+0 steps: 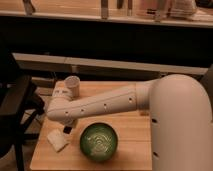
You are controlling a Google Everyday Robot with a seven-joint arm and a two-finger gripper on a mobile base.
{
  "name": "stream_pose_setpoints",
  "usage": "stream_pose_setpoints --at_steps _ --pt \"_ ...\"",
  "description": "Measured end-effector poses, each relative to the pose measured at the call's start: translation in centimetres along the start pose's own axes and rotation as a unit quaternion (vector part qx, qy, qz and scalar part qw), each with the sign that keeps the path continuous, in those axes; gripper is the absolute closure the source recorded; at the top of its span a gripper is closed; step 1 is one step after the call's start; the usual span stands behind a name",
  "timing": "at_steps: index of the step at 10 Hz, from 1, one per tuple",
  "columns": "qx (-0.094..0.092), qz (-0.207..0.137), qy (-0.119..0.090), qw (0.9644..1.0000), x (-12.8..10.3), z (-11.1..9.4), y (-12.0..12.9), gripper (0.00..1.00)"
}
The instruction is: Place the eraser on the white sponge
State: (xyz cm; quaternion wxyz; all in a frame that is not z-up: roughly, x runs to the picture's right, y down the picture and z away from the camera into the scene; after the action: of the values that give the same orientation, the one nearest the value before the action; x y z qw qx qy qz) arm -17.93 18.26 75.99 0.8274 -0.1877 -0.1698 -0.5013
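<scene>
Your gripper (pixel 67 129) hangs with fingers closed under the left end of the arm (pixel 100 104), just above the white sponge (pixel 58 140) at the near left of the wooden table (pixel 131 131). The green bowl (pixel 99 142) stands just to its right and blocks a sideways pass that way. The arm spans the table's middle, with the paper cup (pixel 73 86) behind it at far left. You have bare wood around the sponge, and right of the bowl as far as the robot's body (pixel 180 125).

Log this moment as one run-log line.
gripper: shut, pointing down beside white sponge | eraser: none seen on sponge | green bowl: near sponge | paper cup: behind arm
</scene>
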Motion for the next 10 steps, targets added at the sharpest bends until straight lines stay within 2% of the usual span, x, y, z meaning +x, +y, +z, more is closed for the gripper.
stream_pose_setpoints --at_steps 3,5,8,10 --pt "0.000 -0.004 -0.007 1.0000 -1.2 0.0 -0.4 0.99" --pt "0.001 -0.013 -0.013 0.9998 -3.0 0.2 -1.8 0.99" --pt "-0.002 -0.017 -0.016 0.9997 -3.6 0.2 -1.4 0.99" --pt "0.003 -0.014 -0.019 0.9997 -4.6 0.5 -1.8 0.99"
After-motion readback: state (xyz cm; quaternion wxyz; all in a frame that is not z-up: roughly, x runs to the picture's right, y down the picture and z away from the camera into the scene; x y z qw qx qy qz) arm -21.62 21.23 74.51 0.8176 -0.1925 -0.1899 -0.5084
